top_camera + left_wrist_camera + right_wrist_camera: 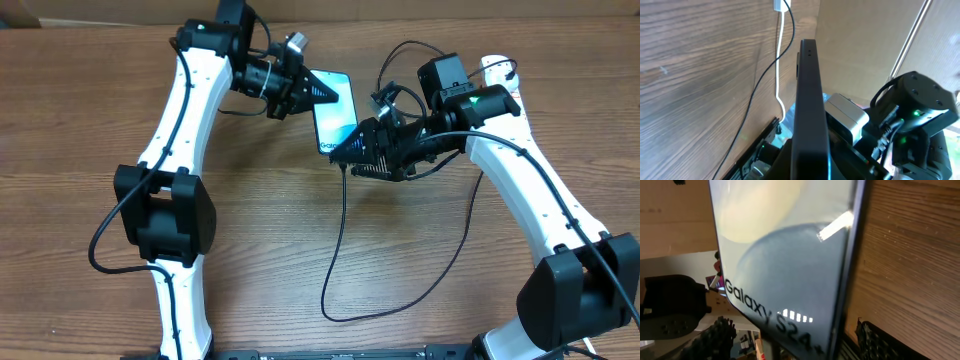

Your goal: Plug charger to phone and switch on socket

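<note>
With the phone (338, 110) clamped at its upper end by the left gripper (308, 90) and the charger (340, 230) trailing from its lower end, the right gripper (352, 150), fingers spread apart there, is best drawn straight back so the connector is not tugged.

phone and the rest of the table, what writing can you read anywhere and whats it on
"Galaxy S24+": on the screen of the slim black-edged smartphone, near one short end, right wrist view.
Overhead view: the same line, too small to read fully.
Nothing else readable.
</note>
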`<state>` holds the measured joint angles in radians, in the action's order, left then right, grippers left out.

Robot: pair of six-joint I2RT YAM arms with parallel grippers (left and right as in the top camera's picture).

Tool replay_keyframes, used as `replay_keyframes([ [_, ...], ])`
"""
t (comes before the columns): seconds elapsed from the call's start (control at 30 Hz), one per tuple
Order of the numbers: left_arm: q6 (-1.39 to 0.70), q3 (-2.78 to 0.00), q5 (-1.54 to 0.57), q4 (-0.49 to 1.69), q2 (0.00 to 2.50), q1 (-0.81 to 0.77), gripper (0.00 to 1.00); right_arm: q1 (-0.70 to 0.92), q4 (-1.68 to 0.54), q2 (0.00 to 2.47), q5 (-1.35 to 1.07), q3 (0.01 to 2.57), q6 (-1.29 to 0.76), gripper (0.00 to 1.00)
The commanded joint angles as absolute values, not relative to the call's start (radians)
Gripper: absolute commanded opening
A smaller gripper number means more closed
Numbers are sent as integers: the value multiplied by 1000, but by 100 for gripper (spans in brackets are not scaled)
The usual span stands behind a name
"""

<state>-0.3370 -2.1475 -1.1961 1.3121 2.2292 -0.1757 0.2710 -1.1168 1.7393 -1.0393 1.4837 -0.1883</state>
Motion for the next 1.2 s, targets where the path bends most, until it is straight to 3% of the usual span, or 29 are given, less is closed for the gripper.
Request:
replay_keyframes([
  [0.0, -344, -2163, -1250, 1312, 2203, -143, 4, 257, -1121, 1724, -1030, 1494, -187, 72],
  [0.2, -344, -2163, -1250, 1312, 2203, -141, 4, 257, -1123, 1724, -1033, 1494, -187, 43],
  [0.67, -356, -2163, -1216, 1316, 2203, -162, 4, 263, -1107, 1724, -1065, 1494, -213, 43],
  [1.17, -376, -2163, -1203, 1316, 2203, -169, 4, 279, -1100, 1724, -1119, 1494, -213, 33],
])
